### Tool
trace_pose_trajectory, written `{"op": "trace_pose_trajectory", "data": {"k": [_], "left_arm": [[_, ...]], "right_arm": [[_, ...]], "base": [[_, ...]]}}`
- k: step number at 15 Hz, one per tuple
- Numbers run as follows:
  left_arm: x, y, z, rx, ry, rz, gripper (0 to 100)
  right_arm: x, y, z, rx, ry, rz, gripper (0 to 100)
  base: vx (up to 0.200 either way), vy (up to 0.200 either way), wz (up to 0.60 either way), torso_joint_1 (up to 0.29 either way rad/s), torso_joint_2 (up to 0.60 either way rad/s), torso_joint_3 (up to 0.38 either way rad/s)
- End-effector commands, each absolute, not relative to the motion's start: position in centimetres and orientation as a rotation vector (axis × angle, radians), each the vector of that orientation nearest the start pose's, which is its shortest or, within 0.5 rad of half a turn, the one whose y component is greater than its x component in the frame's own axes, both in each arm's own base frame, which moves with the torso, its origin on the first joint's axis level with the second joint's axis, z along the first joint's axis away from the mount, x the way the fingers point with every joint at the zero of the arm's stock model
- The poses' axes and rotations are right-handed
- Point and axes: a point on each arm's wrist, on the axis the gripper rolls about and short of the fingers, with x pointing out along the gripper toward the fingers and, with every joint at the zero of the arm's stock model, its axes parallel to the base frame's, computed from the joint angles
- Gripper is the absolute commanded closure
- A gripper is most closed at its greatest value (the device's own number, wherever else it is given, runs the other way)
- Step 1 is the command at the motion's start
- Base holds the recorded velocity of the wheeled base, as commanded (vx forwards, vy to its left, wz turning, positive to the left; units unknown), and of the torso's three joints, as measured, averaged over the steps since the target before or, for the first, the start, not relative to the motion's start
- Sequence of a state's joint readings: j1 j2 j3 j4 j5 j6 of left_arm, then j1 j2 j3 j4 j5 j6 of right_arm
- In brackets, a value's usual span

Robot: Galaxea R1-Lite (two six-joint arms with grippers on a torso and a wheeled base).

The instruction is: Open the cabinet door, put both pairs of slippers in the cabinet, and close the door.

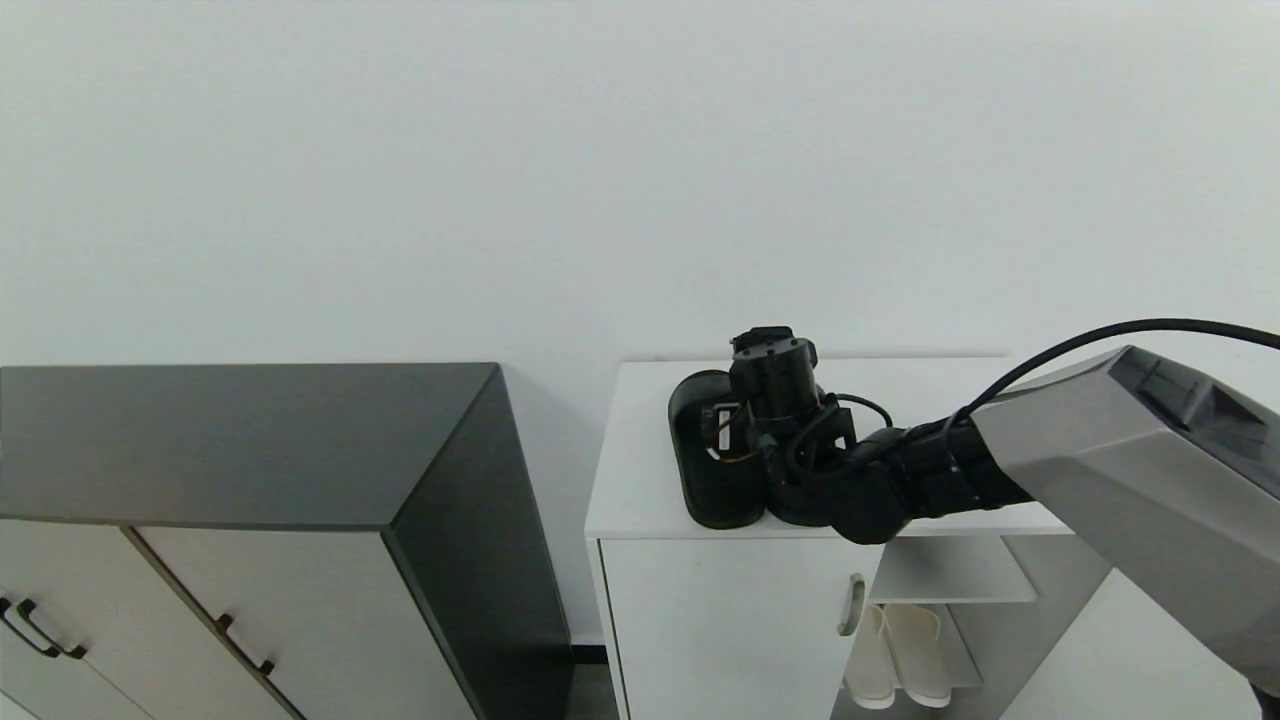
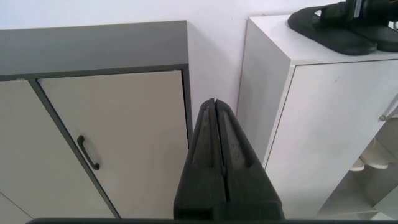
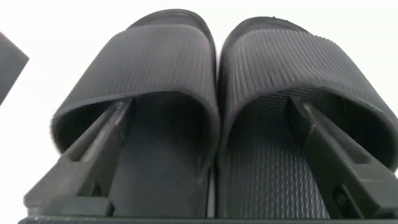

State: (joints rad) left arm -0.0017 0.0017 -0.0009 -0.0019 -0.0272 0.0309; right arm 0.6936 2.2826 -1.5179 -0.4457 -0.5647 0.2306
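Two black slippers (image 1: 712,450) sit side by side on top of the white cabinet (image 1: 640,470), touching along their inner edges. That pairing is why I've got the R claw (image 3: 210,118) set as it is: spread wide, one finger (image 3: 93,149) pushed in under each strap. A squeeze should then pinch both inner walls together and lift the pair as one. Right now it isn't clamped on anything. The fingers lie inside the slippers on the footbeds, w/ both inner strap walls betw them. The R arm comes in across the cabinet top from my right.

The cabinet's right half is open: I can see a shelf (image 1: 950,575), and the white slippers (image 1: 895,655) are already inside on the lower level. So I judge pair 1 done, pair 2 about to be picked, door-close left to do.

L claw (image 2: 215,112) is closed flat, pads together, holding nothing. It's parked low, facing the gap betw the dark cabinet (image 1: 250,440) and the white one. I reckon that keeps it clear so R has room.
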Motion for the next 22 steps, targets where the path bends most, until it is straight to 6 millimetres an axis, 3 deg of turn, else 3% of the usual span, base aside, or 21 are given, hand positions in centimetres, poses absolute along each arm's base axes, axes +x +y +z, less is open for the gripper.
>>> {"op": "trace_pose_trajectory", "data": {"k": [1,7,9,13,15,19,22], "left_arm": [[-2.3,-0.1,7.6,0.031,-0.002,-0.029,100],[-2.3,-0.1,7.6,0.031,-0.004,-0.029,100],[-2.3,-0.1,7.6,0.031,-0.002,-0.029,100],[-2.3,-0.1,7.6,0.031,-0.002,-0.029,100],[-2.3,-0.1,7.6,0.031,-0.002,-0.029,100],[-2.3,-0.1,7.6,0.031,-0.002,-0.029,100],[-2.3,-0.1,7.6,0.029,0.0,-0.028,100]], "right_arm": [[37.2,29.3,12.0,0.029,0.283,0.098,100],[37.4,29.5,12.7,0.031,0.26,0.101,100],[36.6,29.2,14.2,0.041,0.241,0.106,100],[32.5,27.8,16.7,0.039,0.247,0.146,100],[30.0,27.2,16.9,0.039,0.246,0.193,100],[23.8,24.0,16.1,0.024,0.259,0.406,100],[22.7,23.2,16.0,0.027,0.262,0.45,100]], "base": [[0.0,0.0,0.0,0.0,0.0,0.0],[0.0,0.0,0.0,0.0,0.0,0.0],[0.0,0.0,0.0,0.0,0.0,0.0],[0.0,0.0,0.0,0.0,0.0,0.0],[0.0,0.0,0.0,0.0,0.0,0.0],[0.0,0.0,0.0,0.0,0.0,0.0],[0.0,0.0,0.0,0.0,0.0,0.0]]}}
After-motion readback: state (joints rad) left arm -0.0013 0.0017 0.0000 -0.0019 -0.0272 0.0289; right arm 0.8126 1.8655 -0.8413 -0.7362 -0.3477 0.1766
